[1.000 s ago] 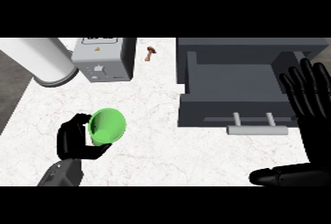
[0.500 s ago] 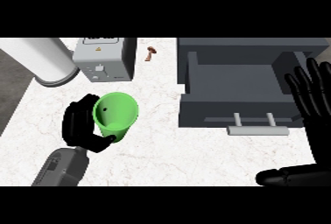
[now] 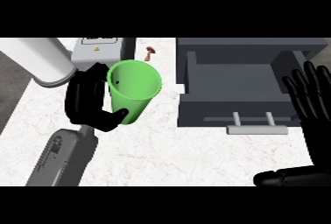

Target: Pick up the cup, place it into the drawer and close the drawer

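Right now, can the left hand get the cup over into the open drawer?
Probably yes. The left hand is curled round the green cup, the drawer stands open to its right, and only bare counter lies between. The right hand rests beyond the drawer.

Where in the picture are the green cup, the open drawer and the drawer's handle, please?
green cup (image 3: 132,94): head view, on its outer side wall.
open drawer (image 3: 236,89): head view, on its bare inner floor.
drawer's handle (image 3: 256,129): head view, on the middle of the light bar.
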